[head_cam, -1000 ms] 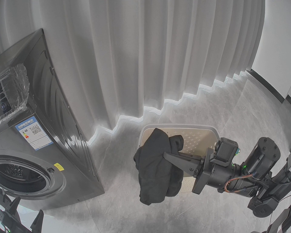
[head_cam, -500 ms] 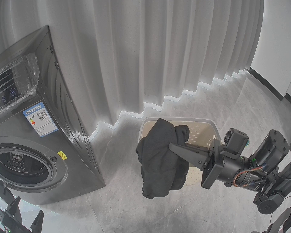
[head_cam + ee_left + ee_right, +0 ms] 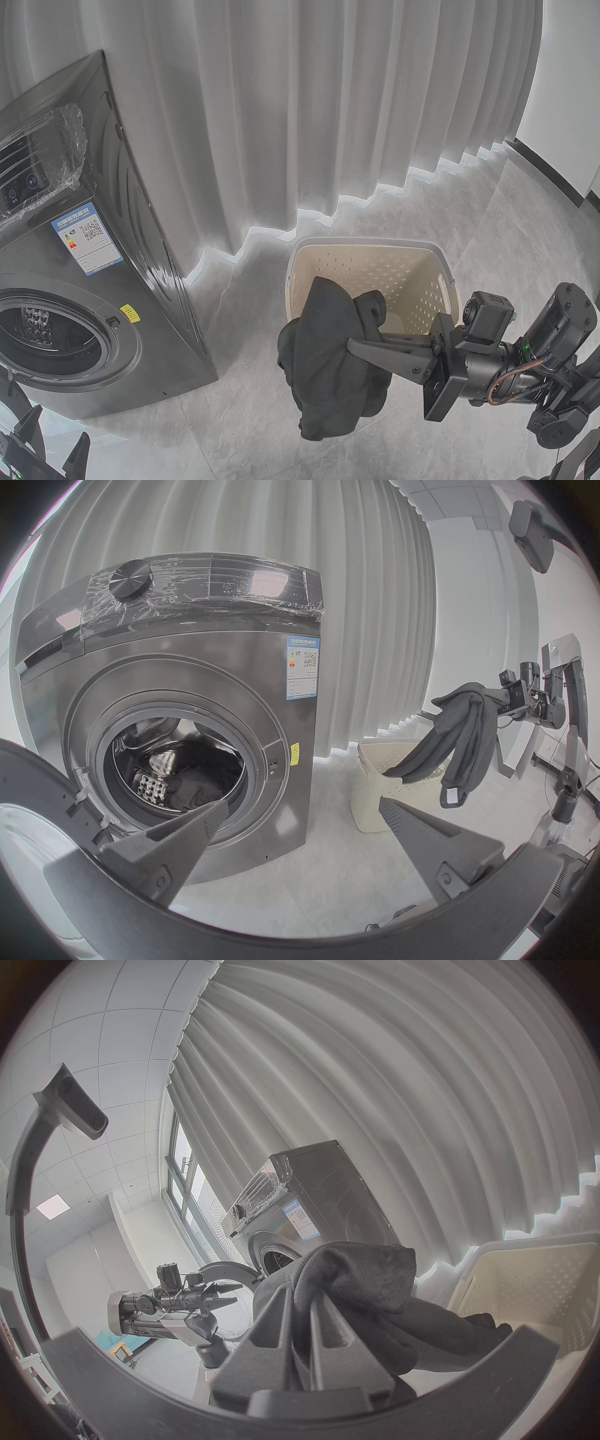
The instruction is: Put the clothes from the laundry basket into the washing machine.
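Note:
A dark garment (image 3: 331, 362) hangs in the air in front of the cream laundry basket (image 3: 369, 247), with my right gripper (image 3: 354, 345) shut on its upper fold. From the right wrist the same garment (image 3: 356, 1285) bunches over the closed fingers. The grey washing machine (image 3: 94, 250) stands at the left with its round opening (image 3: 44, 331) facing me; its door is swung open (image 3: 37, 792), and dark cloth lies inside the drum (image 3: 187, 780). My left gripper (image 3: 53, 437) sits low at the left, open and empty, in front of the machine (image 3: 187, 667).
White curtains (image 3: 312, 106) hang behind the basket and machine. Grey tiled floor (image 3: 250, 387) lies open between machine and basket. A white wall with a dark skirting (image 3: 556, 175) runs at the far right.
The head camera has shifted, so the machine shows further into view. My right gripper with the garment has come toward me, off the basket, uncovering the basket's inside.

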{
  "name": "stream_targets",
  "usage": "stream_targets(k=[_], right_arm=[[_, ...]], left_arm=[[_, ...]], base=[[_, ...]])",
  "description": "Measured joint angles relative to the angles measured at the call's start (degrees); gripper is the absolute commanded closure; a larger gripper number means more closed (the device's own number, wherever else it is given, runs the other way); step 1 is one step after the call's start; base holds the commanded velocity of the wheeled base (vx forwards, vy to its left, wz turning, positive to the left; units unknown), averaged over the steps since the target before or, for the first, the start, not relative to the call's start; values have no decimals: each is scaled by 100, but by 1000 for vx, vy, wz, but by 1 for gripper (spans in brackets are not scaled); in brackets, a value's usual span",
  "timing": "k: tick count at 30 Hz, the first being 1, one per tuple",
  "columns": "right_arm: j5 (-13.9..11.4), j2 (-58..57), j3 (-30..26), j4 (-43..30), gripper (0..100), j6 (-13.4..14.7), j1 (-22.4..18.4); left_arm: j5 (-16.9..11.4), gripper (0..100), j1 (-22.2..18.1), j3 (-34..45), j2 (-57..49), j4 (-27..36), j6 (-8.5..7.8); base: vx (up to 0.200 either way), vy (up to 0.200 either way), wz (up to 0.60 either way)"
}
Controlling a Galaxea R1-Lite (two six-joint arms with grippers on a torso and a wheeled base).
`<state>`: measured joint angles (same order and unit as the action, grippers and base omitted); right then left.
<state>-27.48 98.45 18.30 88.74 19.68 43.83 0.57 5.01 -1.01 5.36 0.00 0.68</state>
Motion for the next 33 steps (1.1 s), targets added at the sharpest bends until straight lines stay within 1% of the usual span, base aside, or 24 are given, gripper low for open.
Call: stream_targets(k=[8,10,12,13,15,22,24,26,28,33], right_arm=[[-104,56,11,2,100,-6,61],[-185,61,20,0,100,-5,68],[-325,59,33,0,100,30,63],[-354,61,41,2,100,63,68],[-343,66,74,5,100,123,68],[-323,74,188,9,100,145,107],[-284,72,215,9,100,151,110],[-176,77,239,11,100,148,112],[-123,80,265,9,100,151,116],[-106,87,328,11,100,128,156]], left_arm=[[2,0,-2,0,0,0,10],[2,0,0,0,0,0,10],[2,0,-2,0,0,0,5],[2,0,-2,0,0,0,5],[0,0,0,0,0,0,2],[2,0,0,0,0,0,0],[2,0,0,0,0,0,0],[2,0,0,0,0,0,0],[2,0,0,0,0,0,0],[0,0,0,0,0,-2,0]], base=[[-200,0,0],[-200,0,0],[-200,0,0],[0,0,0],[0,0,0],[0,0,0],[0,0,600],[0,0,600],[0,0,600],[0,0,0]])
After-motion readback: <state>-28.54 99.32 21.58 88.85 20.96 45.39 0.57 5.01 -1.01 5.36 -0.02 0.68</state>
